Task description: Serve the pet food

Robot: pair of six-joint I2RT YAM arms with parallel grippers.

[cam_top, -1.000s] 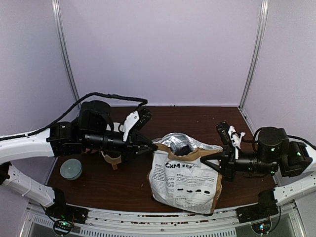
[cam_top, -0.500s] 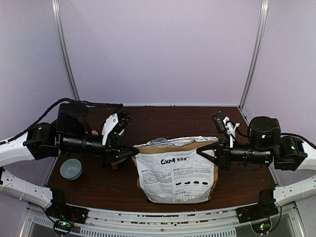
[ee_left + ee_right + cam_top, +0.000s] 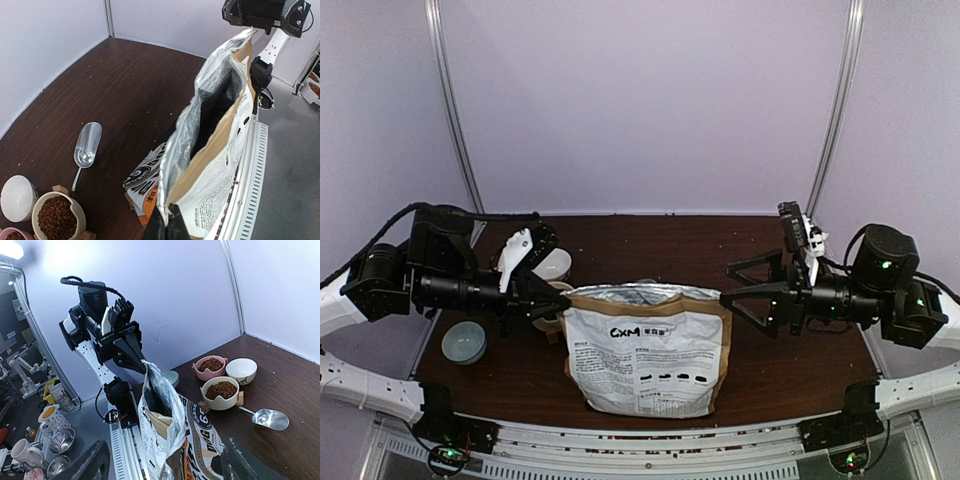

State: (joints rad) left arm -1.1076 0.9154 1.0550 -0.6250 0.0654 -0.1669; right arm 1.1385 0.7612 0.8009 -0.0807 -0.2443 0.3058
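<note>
Top external view first: the large brown-and-white paper bag (image 3: 645, 350) with its silver foil lining stands upright at the front edge of the dark brown wooden table (image 3: 800, 360), mouth open to the ceiling. The left gripper (image 3: 558, 306) reaches in from the side with its fingers pressed together on the bag's left top corner. The left wrist view confirms it, with black fingertips (image 3: 175, 227) pinching folded paper and foil at the very bottom of the picture. On the other side, the right gripper (image 3: 725, 283) has its jaws spread wide, just beside the bag's right top corner. In the right wrist view the bag's near edge rises between the two parted fingers, and neither is closed on it. Now the pet food (image 3: 55, 219): reddish-brown kibble heaped in a round cream bowl (image 3: 77, 210) left of the bag, behind the left gripper. There is more of it in a pink bowl (image 3: 210, 375) just beside. A white bowl (image 3: 241, 374) sits next to those two. A silver metal scoop (image 3: 87, 146) lies flat on the wood near the bowls, hollow side up, apart from the bag. A small grey-green dish (image 3: 463, 342) sits by the table's left edge, in front of the left arm. The bag's inside is too dark to tell what it holds.
</note>
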